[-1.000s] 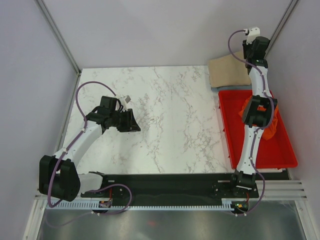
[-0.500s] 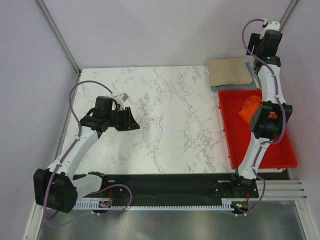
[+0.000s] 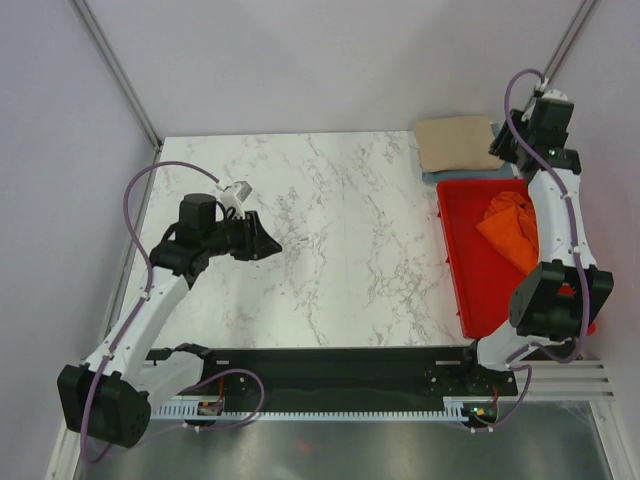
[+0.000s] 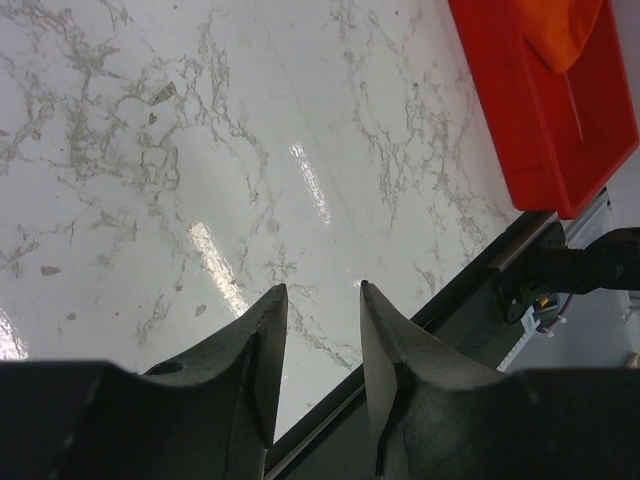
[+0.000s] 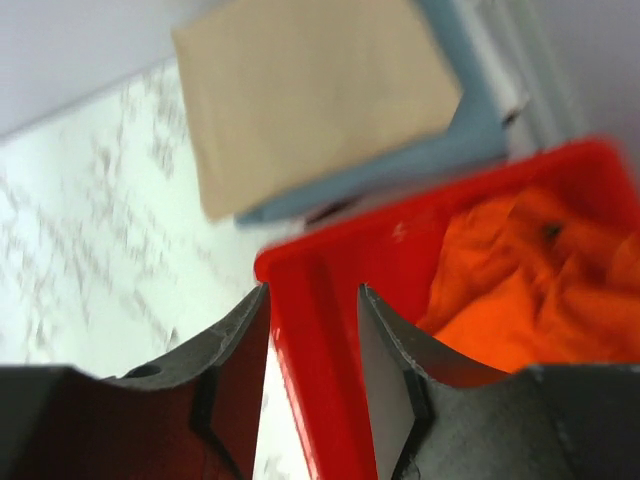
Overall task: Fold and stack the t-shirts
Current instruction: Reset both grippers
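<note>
Marble tabletop (image 3: pixel 340 270) spreads between left gripper (image 3: pixel 268 244) and red tray (image 3: pixel 450 262) rim

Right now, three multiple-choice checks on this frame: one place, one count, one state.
1. Where is the crumpled bright orange cloth t-shirt?
A) in the rigid red plastic tray
B) spread on the tabletop
C) in a gripper

2. How many folded t-shirts are stacked at the table's far right corner?
A) none
B) two
C) three

3. The left gripper is:
A) shut on cloth
B) open and empty
C) out of view

Answers:
1 A, the orange cloth lies inside the tray walls.
2 B, the folded tan t-shirt lies on the slate blue-grey t-shirt.
3 B, its jaws stand apart over the white marble tabletop.
</note>
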Motion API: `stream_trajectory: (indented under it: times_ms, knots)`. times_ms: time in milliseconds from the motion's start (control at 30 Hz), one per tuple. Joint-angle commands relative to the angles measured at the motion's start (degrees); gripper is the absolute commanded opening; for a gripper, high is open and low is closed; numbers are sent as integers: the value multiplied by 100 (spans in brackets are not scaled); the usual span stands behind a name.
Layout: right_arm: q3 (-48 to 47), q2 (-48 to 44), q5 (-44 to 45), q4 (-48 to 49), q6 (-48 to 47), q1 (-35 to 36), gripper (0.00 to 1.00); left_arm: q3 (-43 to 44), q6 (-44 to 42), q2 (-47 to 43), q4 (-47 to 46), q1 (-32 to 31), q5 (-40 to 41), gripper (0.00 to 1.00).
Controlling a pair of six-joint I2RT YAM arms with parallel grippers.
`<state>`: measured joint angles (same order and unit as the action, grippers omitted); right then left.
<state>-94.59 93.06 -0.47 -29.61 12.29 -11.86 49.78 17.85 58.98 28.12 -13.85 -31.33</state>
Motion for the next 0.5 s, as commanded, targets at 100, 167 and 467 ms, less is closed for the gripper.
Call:
stream_trajectory:
  times_ms: [100, 167, 467]
  knots:
    - [2381, -1438, -1438, 25, 1361, 209, 53, -188, -71, -571, -614, 14, -391, 43]
    - [3006, -1904, -1701, -62, 1451, 446, 61, -179, -1, -686, -667, 22, -487, 43]
    - [4018, -4215, -1869, -685, 1742, 1511, 98, -100, 579, -2072, -685, 22, -919, 56]
